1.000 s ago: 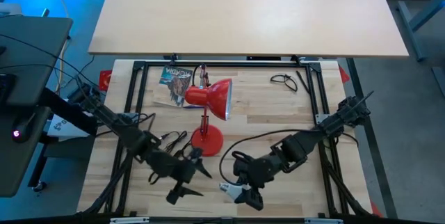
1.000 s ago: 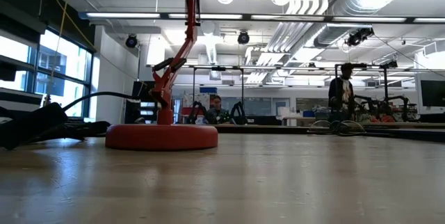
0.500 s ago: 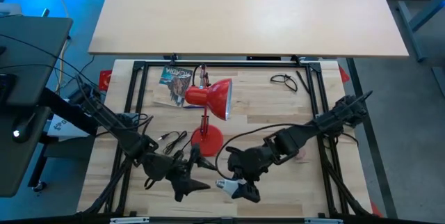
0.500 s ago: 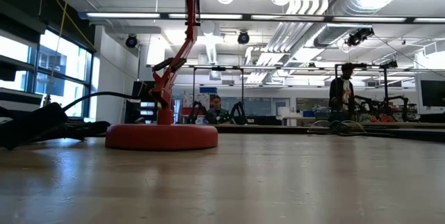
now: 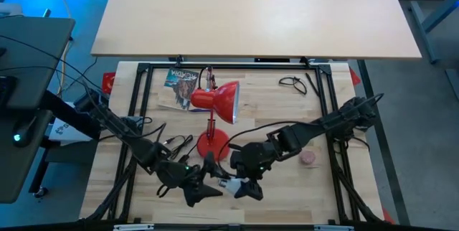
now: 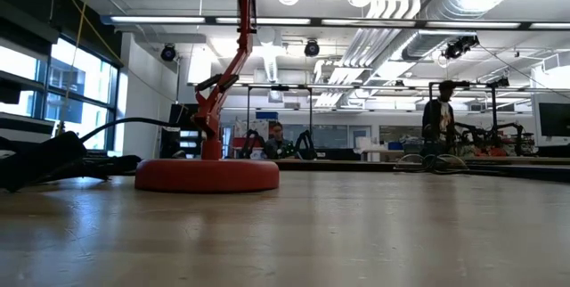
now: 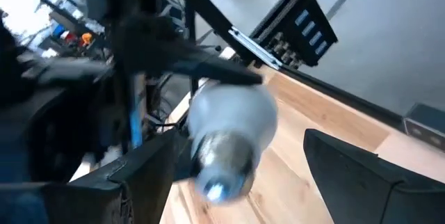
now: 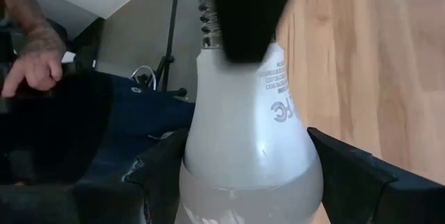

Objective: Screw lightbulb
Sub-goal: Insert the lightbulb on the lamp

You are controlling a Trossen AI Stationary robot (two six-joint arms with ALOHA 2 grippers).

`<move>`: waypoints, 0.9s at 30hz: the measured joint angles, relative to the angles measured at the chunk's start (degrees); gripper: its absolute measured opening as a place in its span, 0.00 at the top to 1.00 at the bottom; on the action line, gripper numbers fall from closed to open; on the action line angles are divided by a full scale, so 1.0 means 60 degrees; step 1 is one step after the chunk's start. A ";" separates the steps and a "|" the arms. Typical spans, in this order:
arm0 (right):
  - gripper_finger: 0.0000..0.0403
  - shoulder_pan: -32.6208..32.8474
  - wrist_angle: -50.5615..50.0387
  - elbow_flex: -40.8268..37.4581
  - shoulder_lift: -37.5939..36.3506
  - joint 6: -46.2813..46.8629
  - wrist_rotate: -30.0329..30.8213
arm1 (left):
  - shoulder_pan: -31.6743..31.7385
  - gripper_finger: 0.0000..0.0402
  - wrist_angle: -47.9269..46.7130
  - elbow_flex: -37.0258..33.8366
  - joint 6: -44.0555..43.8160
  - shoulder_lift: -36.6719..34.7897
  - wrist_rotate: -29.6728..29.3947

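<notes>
Even overhead light on table (image 5: 287, 127), soft shadows. Blue glow far left. Ceiling lights glare in low view. Left wrist view motion-blurred; lightbulb (image 7: 226, 137) smeared.

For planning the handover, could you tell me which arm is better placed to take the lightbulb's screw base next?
Left. The left gripper is open with the lightbulb base between its fingers, while the right gripper already holds the glass end.

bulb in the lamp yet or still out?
Out. The lightbulb sits in the right gripper, away from the red lamp.
</notes>
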 joint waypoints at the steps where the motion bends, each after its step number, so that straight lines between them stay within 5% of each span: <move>1: 0.36 -0.0029 -0.0011 0.0000 0.0016 0.0019 -0.0015 | -0.0001 0.25 0.0036 0.0000 0.0145 0.0060 0.0012; 9: 0.36 -0.0193 -0.0035 0.0000 0.0019 -0.0036 -0.0130 | -0.0016 0.28 0.0205 -0.0004 0.0463 0.0061 -0.0075; 19: 0.36 -0.0147 -0.0018 0.0000 0.0019 -0.0011 -0.0423 | -0.0012 0.52 0.0205 -0.0004 0.0436 0.0054 0.0047; 27: 0.36 -0.0150 -0.0006 0.0000 0.0019 -0.0164 -0.0690 | 0.0078 0.54 0.0418 -0.0004 0.0431 0.0044 0.0600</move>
